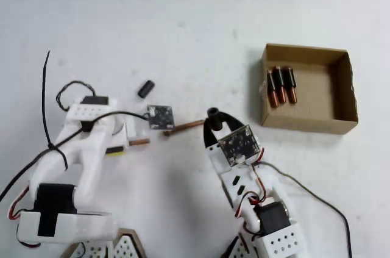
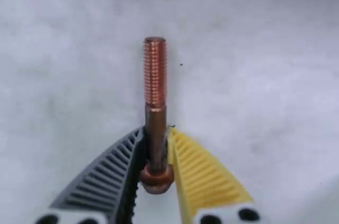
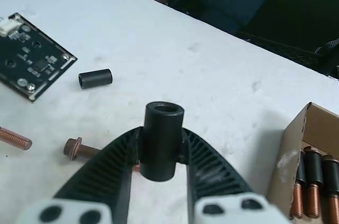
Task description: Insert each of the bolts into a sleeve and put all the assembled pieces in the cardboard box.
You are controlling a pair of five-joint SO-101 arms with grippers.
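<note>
Left wrist view: bolt [image 2: 155,75] (between fingers [image 2: 106,179]).

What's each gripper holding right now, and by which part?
Left gripper: copper bolt, by its smooth shank near the head. Right gripper: black sleeve, around its middle.

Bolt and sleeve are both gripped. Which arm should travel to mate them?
Left, probably. The left gripper clamps its bolt near the head, threaded end free to lead in; the right gripper holds the sleeve with its bore open, a steady target.
</note>
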